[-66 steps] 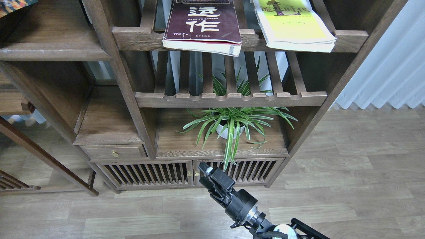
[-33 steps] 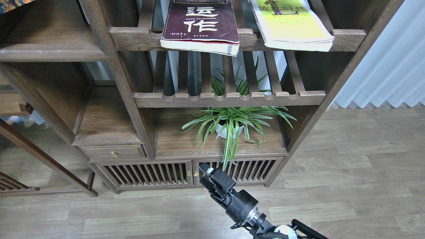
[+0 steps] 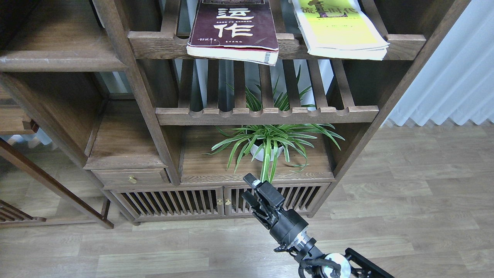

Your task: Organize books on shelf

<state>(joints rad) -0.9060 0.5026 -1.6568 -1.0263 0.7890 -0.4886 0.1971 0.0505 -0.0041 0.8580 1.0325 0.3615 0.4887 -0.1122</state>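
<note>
Wooden bookcase fills the frame: maroon book (image 3: 233, 31) lies flat at upper centre, far above the right gripper (image 3: 254, 189), finger spacing unclear, empty.

Right pincer (image 3: 251, 189) raised, fingers slightly apart

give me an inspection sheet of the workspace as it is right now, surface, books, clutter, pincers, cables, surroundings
Surface: solid shelf board at upper left, bare where visible.
Job's things: maroon book and yellow-green book lie flat on the top slatted rack, overhanging its front rail; no third book seen.
Clutter: potted plant.
Pincers: right pincer low before the cabinet doors, holding nothing, open or shut unclear; left not in view.
Cables: black cable at the right wrist.
Surroundings: wood floor, pale curtain.
</note>
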